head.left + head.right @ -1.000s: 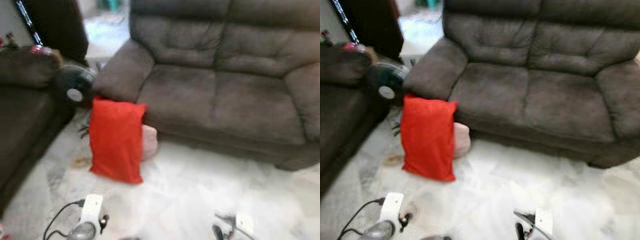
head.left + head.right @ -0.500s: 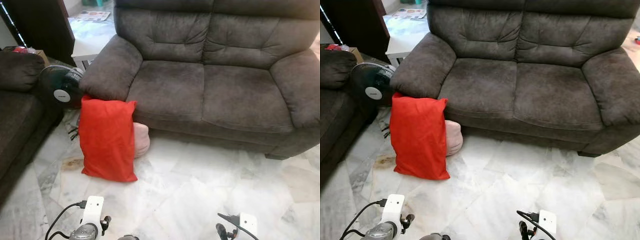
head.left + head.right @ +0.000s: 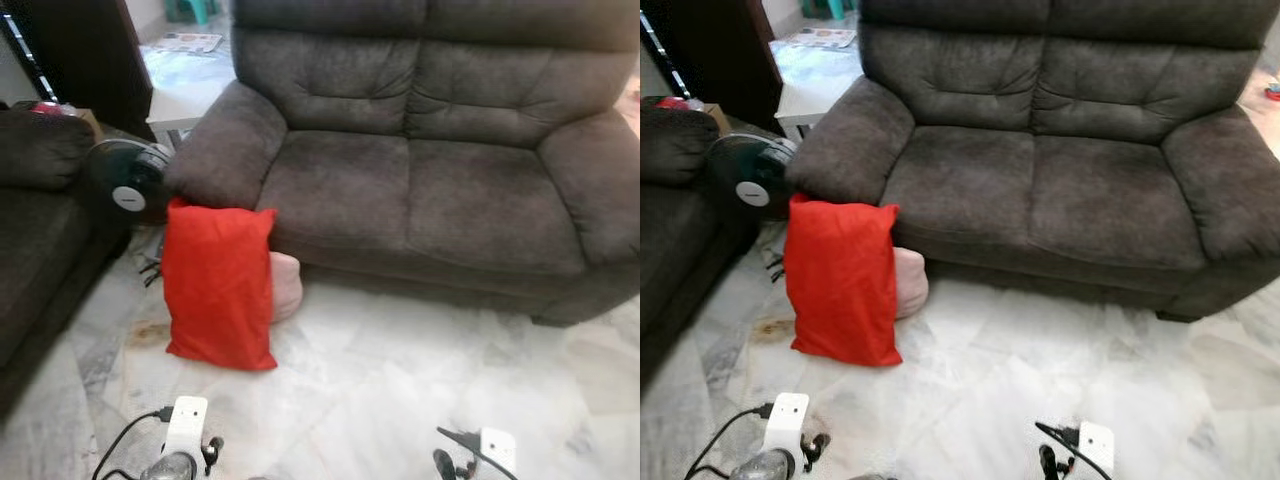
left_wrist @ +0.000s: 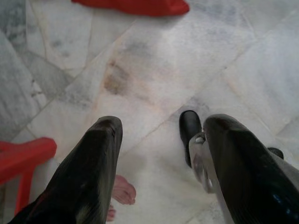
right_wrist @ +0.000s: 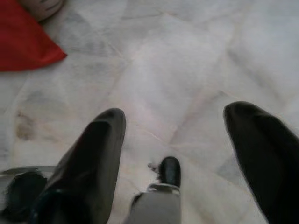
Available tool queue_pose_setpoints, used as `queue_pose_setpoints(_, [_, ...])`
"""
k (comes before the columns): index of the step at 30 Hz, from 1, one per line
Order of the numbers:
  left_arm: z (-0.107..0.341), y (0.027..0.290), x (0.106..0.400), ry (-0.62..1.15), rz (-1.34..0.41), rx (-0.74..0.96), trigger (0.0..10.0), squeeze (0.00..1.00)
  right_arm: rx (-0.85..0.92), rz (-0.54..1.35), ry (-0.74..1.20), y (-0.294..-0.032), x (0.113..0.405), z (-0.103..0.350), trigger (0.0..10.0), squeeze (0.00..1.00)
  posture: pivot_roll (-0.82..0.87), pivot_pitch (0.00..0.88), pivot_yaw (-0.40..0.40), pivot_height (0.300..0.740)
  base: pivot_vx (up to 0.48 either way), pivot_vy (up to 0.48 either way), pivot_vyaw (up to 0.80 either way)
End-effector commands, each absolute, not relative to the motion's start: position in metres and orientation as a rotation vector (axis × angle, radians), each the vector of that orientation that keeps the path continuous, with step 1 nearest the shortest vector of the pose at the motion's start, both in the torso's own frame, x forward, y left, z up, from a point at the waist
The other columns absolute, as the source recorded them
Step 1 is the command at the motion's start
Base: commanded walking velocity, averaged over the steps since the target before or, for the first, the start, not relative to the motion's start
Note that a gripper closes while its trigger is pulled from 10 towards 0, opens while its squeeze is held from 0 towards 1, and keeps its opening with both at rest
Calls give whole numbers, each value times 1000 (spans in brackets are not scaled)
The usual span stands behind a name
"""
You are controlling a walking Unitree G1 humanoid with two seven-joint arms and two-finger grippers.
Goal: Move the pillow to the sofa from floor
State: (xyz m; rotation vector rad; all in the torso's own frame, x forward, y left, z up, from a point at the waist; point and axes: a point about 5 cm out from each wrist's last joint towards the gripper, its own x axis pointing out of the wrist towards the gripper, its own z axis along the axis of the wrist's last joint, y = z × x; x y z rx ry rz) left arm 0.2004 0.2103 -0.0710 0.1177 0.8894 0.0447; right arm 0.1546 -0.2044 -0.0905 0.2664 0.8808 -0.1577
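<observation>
1. The sofa (image 3: pixel 1060 190) is dark brown and stands at the far side of the marble floor (image 3: pixel 1040 380). Its two seat cushions are free, so there is place for the pillow.
2. A second dark sofa (image 3: pixel 40 250) stands on the robot's left, and a black fan (image 3: pixel 125 185) stands in the corner between the two sofas.
3. The red pillow (image 3: pixel 840 280) stands upright on the floor, leaning on the front of the sofa under its left armrest. A small pink cushion (image 3: pixel 908 283) lies just behind it, touching it.
4. The left gripper (image 4: pixel 159 154) hangs low over the floor with its two fingers spread apart and nothing between them. The right gripper (image 5: pixel 173 140) is the same: wide open, empty, above bare marble. Both are well apart from the pillow.
5. Risk, in my judgement: the pillow is soft and large, so a pinch at one corner may slip or let it sag; the pink cushion may be caught together with it; and the fan with its cables near the pillow may be hit if the robot approaches too far to the left.
</observation>
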Motion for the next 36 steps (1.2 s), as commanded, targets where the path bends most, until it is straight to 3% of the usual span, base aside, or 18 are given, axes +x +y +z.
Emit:
queue_pose_setpoints(1, [-72,209,200,895,44,109,10000,0,268,-165,888,-206,152,-91,10000,0,77,84,-10,740,472,0,0])
queue_pose_setpoints(9, [-71,209,201,901,37,123,10000,0,270,-166,888,-206,153,-91,10000,0,78,83,-9,740,394,0,0])
queue_pose_setpoints(36, [-72,208,200,904,38,119,10000,0,271,-165,888,-206,153,-91,10000,0,81,84,-9,740,0,0,0])
